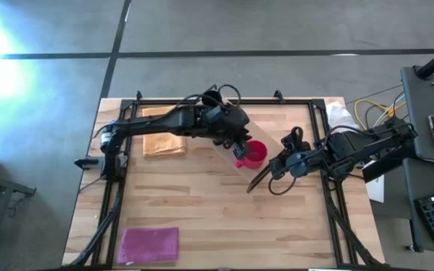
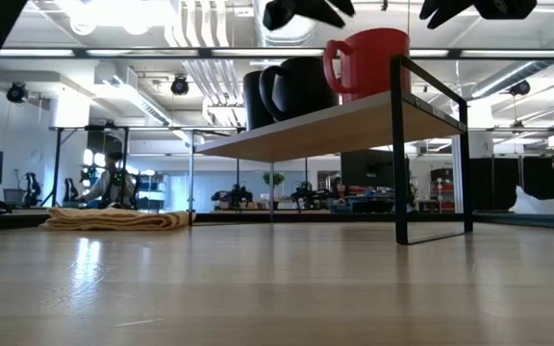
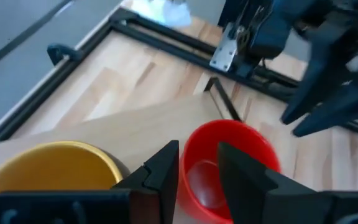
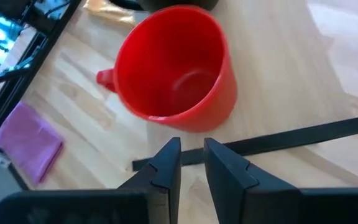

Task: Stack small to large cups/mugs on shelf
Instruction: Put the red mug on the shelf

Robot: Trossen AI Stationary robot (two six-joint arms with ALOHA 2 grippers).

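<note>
On the near end of the shelf (image 2: 354, 120), right beside its dark end frame, the red mug (image 2: 368, 62) stands upright, handle turned toward the bench's left side. Just above its rim hangs the left tool (image 3: 197, 165), fingers a narrow gap apart with the mug's wall under that gap, though whether they touch it cannot be told. Off the shelf's end, beside the mug but apart from it, the right tool (image 4: 191, 158) hangs with fingers nearly closed on nothing. Behind the red mug stands the dark mug (image 2: 301, 88) with its yellow inside, then the black cup (image 2: 254, 100). Farther off on the bench (image 1: 202, 203) lie a tan cloth (image 1: 163, 143) and a purple mat (image 1: 149, 245).
</note>
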